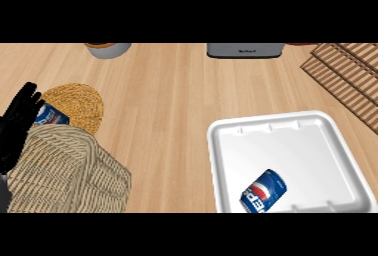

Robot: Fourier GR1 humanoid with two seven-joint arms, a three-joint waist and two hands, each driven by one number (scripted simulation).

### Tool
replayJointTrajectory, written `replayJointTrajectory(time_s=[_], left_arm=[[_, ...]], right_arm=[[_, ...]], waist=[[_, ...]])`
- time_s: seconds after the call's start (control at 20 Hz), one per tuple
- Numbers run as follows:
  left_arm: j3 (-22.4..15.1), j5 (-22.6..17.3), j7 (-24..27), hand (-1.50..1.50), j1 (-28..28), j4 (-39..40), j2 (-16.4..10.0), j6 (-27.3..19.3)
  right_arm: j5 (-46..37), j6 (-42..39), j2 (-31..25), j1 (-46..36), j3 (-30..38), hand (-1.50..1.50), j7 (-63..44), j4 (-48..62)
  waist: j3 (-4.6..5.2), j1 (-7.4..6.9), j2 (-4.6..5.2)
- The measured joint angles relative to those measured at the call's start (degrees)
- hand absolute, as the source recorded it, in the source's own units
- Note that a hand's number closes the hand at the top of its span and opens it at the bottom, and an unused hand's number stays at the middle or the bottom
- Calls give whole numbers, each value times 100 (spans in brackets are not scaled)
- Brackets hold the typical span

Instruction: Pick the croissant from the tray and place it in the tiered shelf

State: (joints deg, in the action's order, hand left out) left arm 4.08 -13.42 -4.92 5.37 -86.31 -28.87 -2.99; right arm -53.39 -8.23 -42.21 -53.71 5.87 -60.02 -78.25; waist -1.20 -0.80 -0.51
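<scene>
Pale wooden counter (170, 100). Near right, the white tray (295, 150) shows no croissant, only a blue can (263, 196) lying tilted. It is probably light, stiff, slick and prone to rolling, so grasp across its middle. Near left stands a wicker basket. The left hand (18, 125) is beside it, fingers straight and holding nothing. The right hand is out of view.

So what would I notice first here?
A big white tray sits at the lower right with a blue soda can lying in it. At the left stands a woven basket with a second blue can on the round mat behind it, and the black left hand shows beside it at the edge.
</scene>
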Motion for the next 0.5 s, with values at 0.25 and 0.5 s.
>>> replayJointTrajectory(time_s=[0.25,0.5], left_arm=[[-35,43,13,0,33,43,-4,-42],[-38,38,52,0,58,61,-7,-20]], right_arm=[[-137,-32,-216,-35,140,150,198,547],[-162,114,-375,-59,374,150,434,1127]], waist=[[-8,-15,10],[-7,-40,22]])
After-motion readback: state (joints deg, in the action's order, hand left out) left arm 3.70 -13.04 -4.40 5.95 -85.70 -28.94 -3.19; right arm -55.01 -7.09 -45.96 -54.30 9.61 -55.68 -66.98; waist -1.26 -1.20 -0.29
